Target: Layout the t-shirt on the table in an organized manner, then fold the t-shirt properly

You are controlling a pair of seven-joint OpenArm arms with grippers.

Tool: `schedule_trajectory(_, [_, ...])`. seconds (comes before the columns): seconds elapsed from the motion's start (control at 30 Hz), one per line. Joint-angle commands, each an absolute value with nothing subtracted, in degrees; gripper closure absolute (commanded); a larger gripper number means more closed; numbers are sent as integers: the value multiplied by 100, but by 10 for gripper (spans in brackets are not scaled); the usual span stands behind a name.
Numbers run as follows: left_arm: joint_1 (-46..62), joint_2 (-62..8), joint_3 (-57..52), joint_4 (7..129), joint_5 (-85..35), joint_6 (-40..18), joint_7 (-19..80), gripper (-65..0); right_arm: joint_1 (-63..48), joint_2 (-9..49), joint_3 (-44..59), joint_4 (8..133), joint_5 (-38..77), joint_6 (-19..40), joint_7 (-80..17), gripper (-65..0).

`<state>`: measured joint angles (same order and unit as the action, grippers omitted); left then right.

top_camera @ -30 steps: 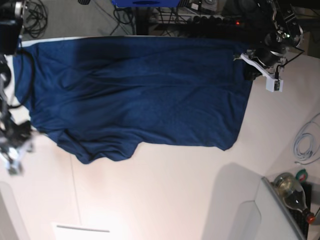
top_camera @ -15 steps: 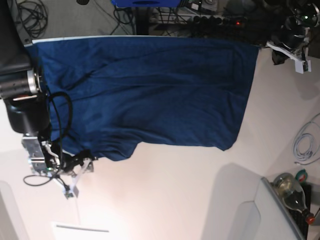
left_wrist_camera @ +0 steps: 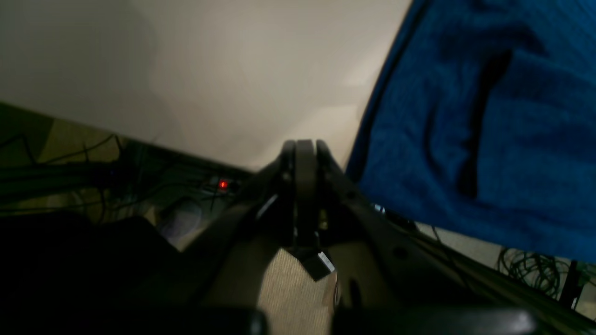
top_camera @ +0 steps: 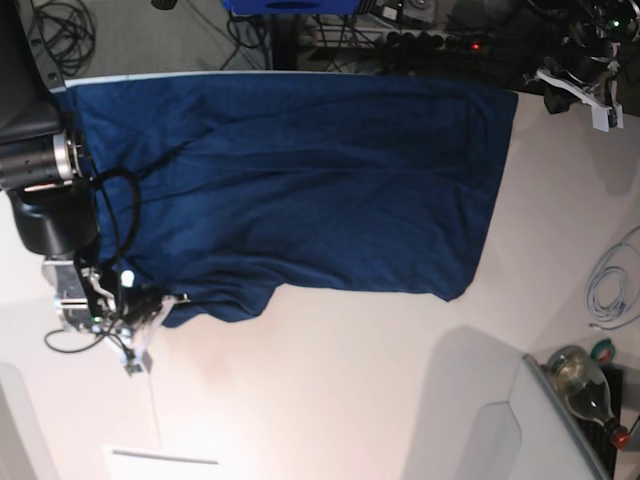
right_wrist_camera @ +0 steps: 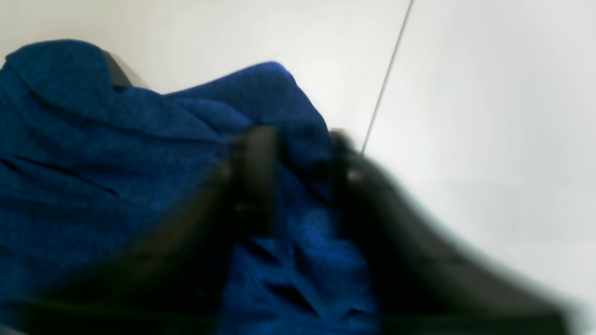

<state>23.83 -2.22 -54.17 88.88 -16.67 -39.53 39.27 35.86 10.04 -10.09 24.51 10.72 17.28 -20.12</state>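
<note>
We see the t-shirt (top_camera: 300, 180) lying spread on the white counter (top_camera: 350, 400), reaching to its far edge. The right hand (right_wrist_camera: 298, 153) is at the bunched corner of the shirt, and its blurred fingers (right_wrist_camera: 256, 177) stand on both sides of a fold of the cloth; we judge it not yet closed on the shirt. The left hand (left_wrist_camera: 305, 158) hangs at the far edge of the counter, just beside the shirt, pressed closed and holding nothing.

Soft matt knit t-shirt (top_camera: 300, 180) lies on the smooth white table (top_camera: 350, 390).
</note>
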Motion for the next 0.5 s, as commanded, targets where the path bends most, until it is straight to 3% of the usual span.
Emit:
schedule_trajectory(0.0, [2404,-295,-5446,8945,-1736,-4000,3820,0,3802,1042,-980,2545,1112,1701,-1930,0])
schedule_trajectory(0.2, [2413,-295,-5473,8945,-1701,-4000,3820,0,3829,1042,-980,2633,1121,1701,-1938,-3])
schedule_trajectory(0.3, [2413,-295,-5464,8945,-1692,-4000,3820,0,3591,1068,-980,3240,1121,1710,-2035,-20])
schedule_trajectory(0.47, [2404,-295,-5446,8945,-1692,-4000,3820,0,2905,1200,-980,4769,1121,1710,-2484,-219])
